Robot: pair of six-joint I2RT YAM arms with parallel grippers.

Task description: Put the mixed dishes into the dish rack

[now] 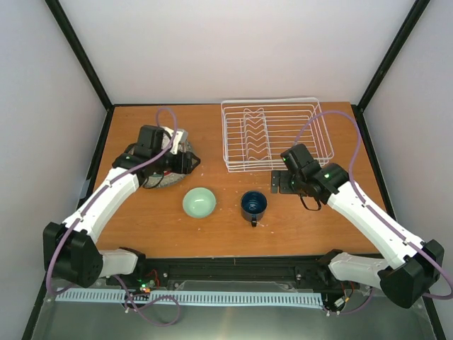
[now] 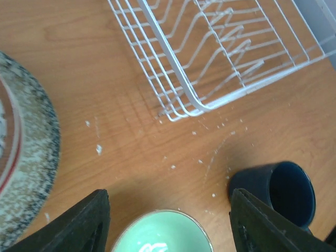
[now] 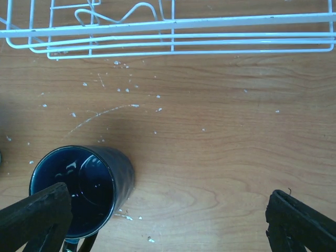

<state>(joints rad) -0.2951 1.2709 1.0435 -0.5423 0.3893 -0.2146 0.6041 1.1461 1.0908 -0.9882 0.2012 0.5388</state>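
1. Looking down from the top camera, I have the dish rack at about 1 o'clock on the tabletop, with its upright dividers in its left half.
2. At 10 o'clock lies the stack of plates, mostly hidden under my left arm. The left wrist view shows the speckled grey plate at 9 o'clock, with a red-rimmed plate lying on it.
3. Near the middle stands the pale green bowl, mouth up. The dark blue mug stands at its 3 o'clock, apart from it, with its handle pointing to 6 o'clock.
4. My left tool hangs by the stack's 3 o'clock edge. Its fingers are part open with nothing gripped, and the bowl's rim shows between them.
5. My right tool hangs at the mug's 2 o'clock, just off the rack's near side. Its fingers are wide apart and hold nothing. In its wrist view the mug sits at 7 o'clock beside one finger; I cannot tell whether they touch.
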